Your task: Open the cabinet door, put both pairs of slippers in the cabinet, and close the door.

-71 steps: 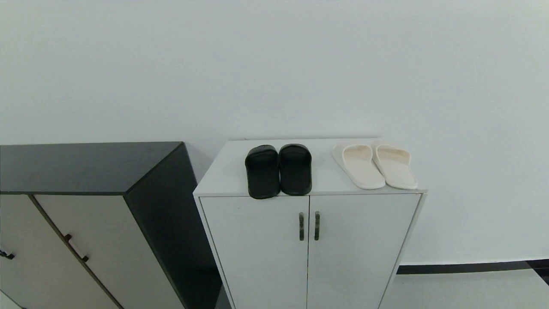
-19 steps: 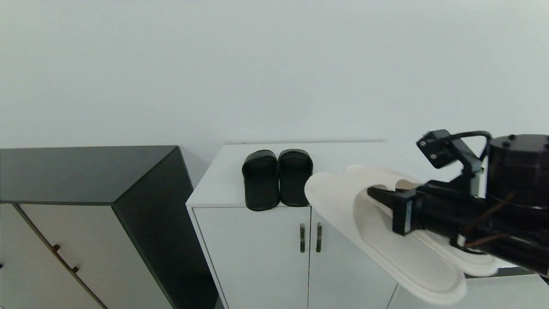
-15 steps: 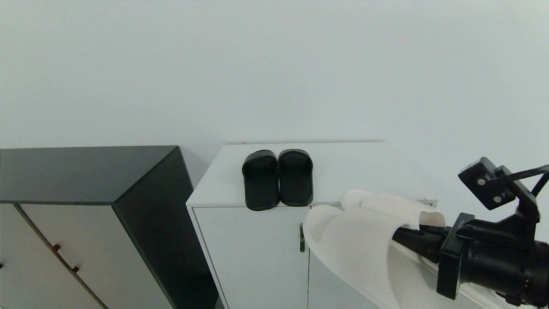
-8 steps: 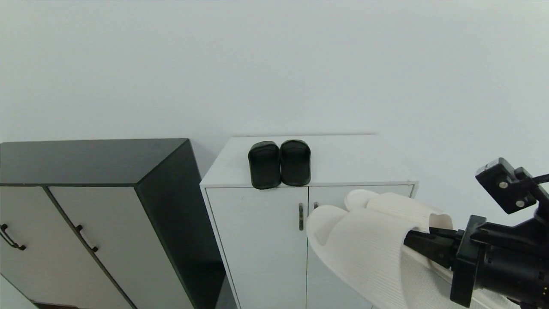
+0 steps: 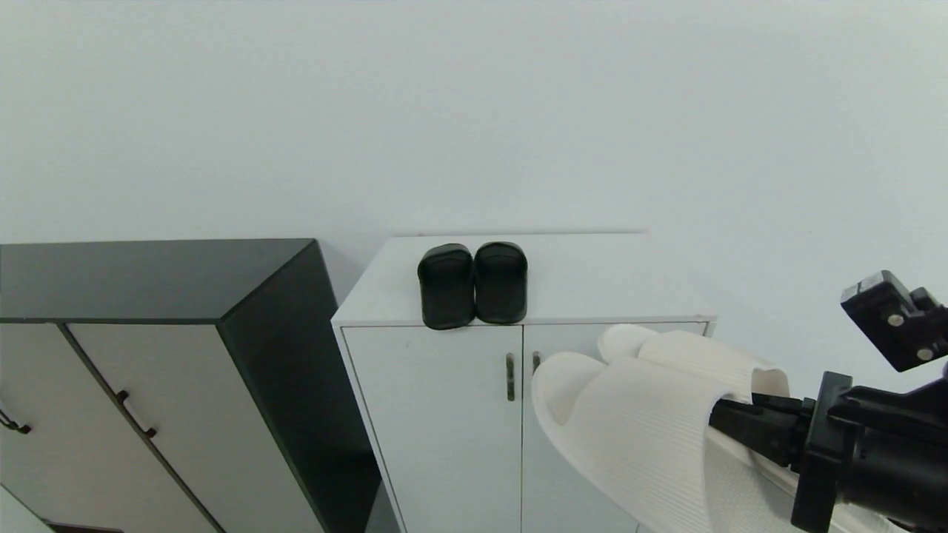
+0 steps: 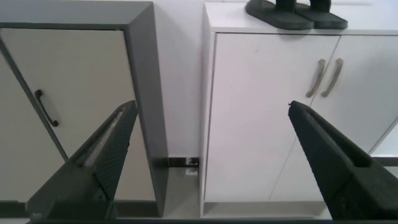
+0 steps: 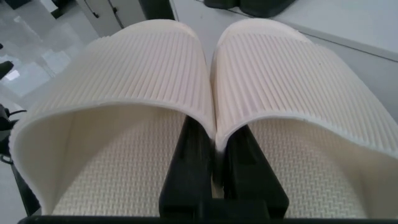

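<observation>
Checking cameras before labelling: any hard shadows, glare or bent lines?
Head view: even light, no glare; a faint shadow falls on the wall beside the tall black cabinet, and the white two-door cabinet tapers downward. Left wrist view: equally even.

Off on the left there's a big boxy cabinet with a glossy black top and black side panel. Its front has two flat beige doors, both closed, each with a slim dark bar handle. The back of it runs up to a plain white wall. Pale shiny floor down below, plus a small dark-and-white thing low on the wall, can't tell what it is.
</observation>
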Motion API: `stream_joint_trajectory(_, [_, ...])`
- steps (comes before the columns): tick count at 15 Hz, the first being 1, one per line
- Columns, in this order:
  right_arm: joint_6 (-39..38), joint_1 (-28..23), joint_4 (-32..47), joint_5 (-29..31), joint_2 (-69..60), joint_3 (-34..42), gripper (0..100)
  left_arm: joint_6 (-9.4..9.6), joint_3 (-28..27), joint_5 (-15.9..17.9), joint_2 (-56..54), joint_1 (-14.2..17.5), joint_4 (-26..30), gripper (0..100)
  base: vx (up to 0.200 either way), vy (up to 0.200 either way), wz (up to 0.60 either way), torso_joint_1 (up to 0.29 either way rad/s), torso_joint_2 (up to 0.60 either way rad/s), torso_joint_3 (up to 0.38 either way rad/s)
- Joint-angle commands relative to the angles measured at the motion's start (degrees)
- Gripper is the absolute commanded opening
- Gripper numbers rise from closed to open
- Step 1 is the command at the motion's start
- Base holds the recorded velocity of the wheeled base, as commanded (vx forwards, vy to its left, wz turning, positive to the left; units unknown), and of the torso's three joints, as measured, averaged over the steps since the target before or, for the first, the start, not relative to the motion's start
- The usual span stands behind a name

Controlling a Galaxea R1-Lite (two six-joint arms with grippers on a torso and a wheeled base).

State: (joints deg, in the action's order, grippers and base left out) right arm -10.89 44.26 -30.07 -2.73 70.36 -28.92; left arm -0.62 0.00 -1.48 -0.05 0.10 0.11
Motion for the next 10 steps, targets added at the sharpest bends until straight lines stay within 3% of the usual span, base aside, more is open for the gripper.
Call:
stream_joint_trajectory(1, [0.0,-0.1,0.0,-0.1,-0.5,0.3,0,0.01,0.0,0.0,0.0,0.0,0.0,100,0.0,-0.2,0.0,-0.002,0.01,0.002])
stream_joint_trajectory(4, [0.1,-0.8,0.0,-1.0,-0.4,0.7,0,0.01,0.0,0.0,0.0,0.0,0.0,100,0.0,-0.2,0.0,0.002,0.0,0.001])
stream_joint_trajectory(10, [0.3,-2.0,-0.1,-3.1,-0.4,2.1,0,-0.17,0.0,0.0,0.0,0.0,0.0,100,0.0,0.0,0.0,0.0,0.0,0.0])
